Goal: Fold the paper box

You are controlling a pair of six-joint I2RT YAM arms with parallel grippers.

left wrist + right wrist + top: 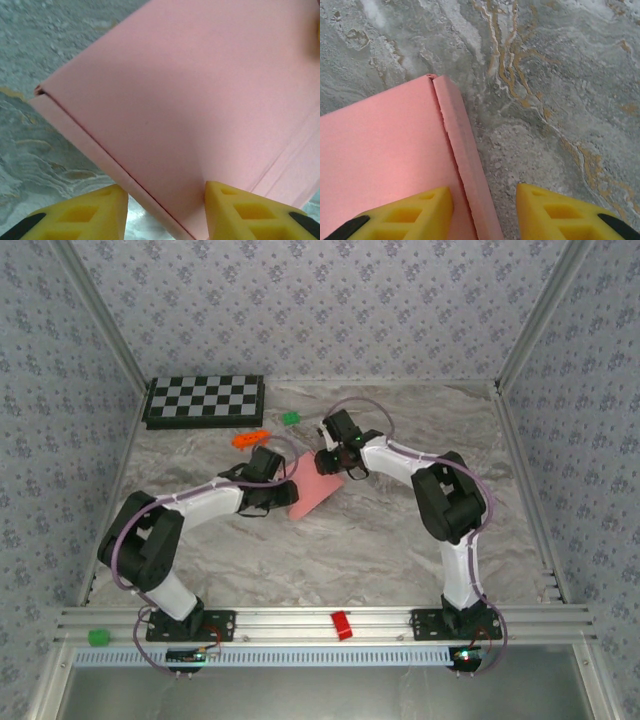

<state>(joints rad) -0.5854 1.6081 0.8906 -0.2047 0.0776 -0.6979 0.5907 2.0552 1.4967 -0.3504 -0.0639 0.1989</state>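
left gripper (pixel 165 202) apart, astride paper box (pixel 200 100) edge; right gripper (pixel 482 200) likewise; overhead: chessboard (pixel 205 400) beyond

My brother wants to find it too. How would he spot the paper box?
Start at the grey marble table, then go toward the middle from the checkerboard at the back left. The paper box is plain pink and far bigger than the orange bit and green bit nearby.

One paper box (pixel 318 492); one checkerboard (pixel 204 400); one orange piece (pixel 249 439); two green blocks (pixel 290 418) (pixel 97 637); one red block (pixel 342 625).
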